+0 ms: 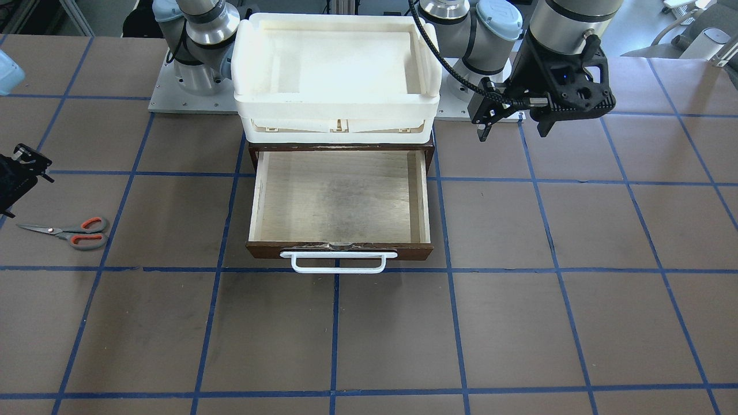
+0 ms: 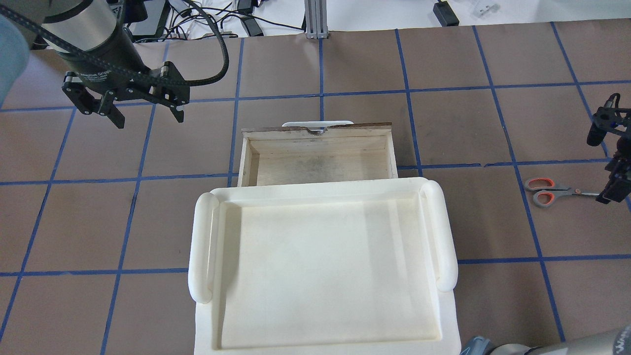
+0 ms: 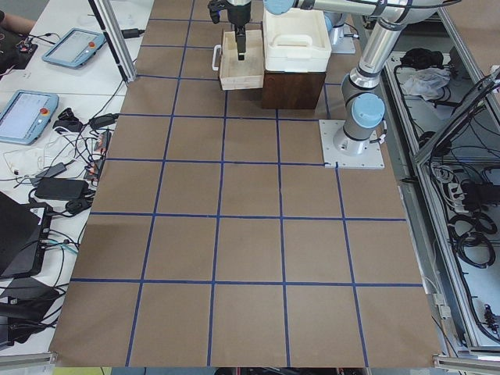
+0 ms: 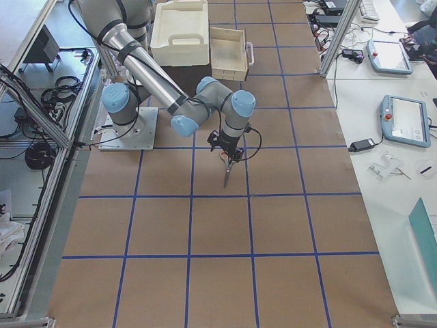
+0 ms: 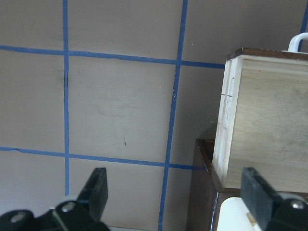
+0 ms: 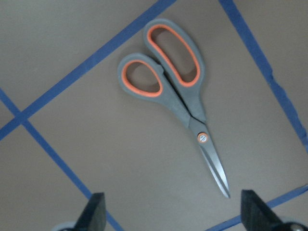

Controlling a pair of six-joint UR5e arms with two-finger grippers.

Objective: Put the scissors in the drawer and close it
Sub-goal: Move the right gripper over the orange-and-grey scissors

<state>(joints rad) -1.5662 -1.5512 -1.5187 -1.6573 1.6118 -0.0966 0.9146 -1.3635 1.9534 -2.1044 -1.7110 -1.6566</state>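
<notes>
Hovering wide open and empty, the right gripper (image 6: 173,211) is facing the scissors (image 6: 188,113), which look light, stiff and flat-lying, probably best pinched at the handle neck; the left gripper (image 2: 149,121) is idling open and empty too.

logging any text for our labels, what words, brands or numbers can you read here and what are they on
No text reads clearly.
Pale lettering on the black collar above the left gripper: too small to read.
Pale lettering on the right arm, at the overhead view's edge: cut off, unreadable.
Teach pendant screens: too small.
Scissors: no mark seen.
</notes>
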